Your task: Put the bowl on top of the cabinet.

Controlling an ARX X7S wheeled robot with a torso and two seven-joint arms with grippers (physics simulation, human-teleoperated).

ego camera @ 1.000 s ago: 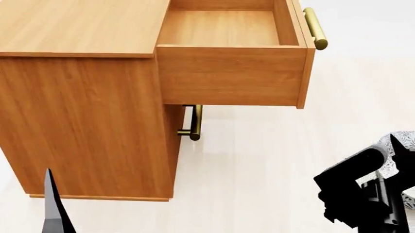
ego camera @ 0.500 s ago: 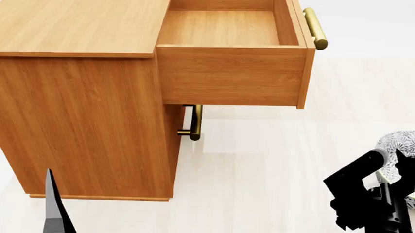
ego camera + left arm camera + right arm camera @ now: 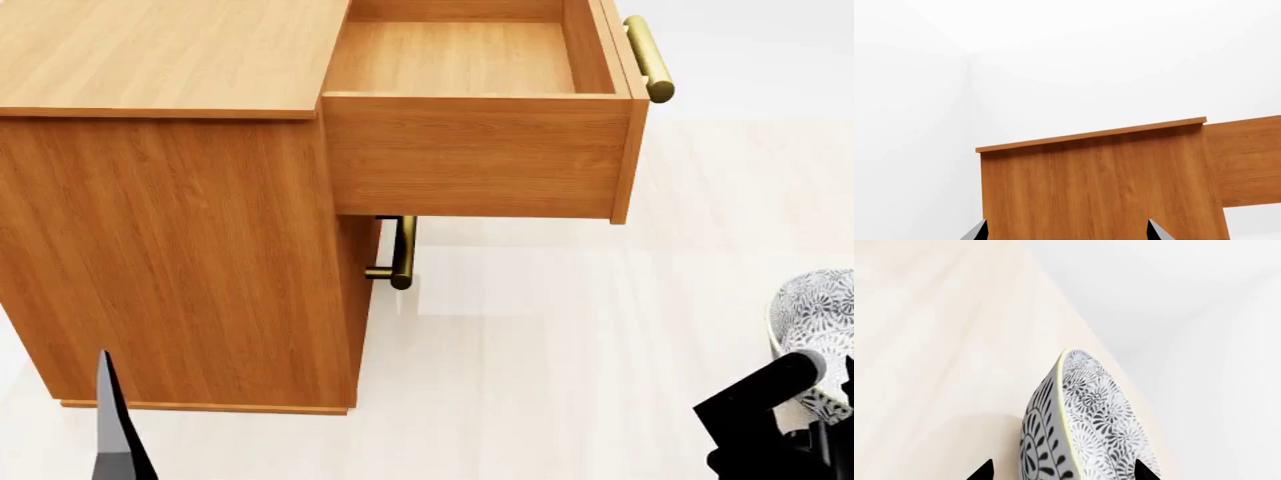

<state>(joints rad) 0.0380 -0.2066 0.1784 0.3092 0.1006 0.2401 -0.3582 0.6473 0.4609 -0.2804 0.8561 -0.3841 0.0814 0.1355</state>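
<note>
Bowl (image 3: 1081,430) seen edge-on between the right gripper (image 3: 1062,471) fingertips, rim not yet gripped, upright on the table with the opening facing up, rim plane running away from the wrist; low at near right in the head view. Cabinet (image 3: 174,200) far left, drawer (image 3: 467,110) pulled open. Left gripper (image 3: 1066,231) spread, holding nothing.

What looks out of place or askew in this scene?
The drawer of the cabinet is pulled far out and is empty. The bowl stands upright on the table, its rim between the right gripper's fingertips, low beside the cabinet. Nothing looks spilled or damaged.
</note>
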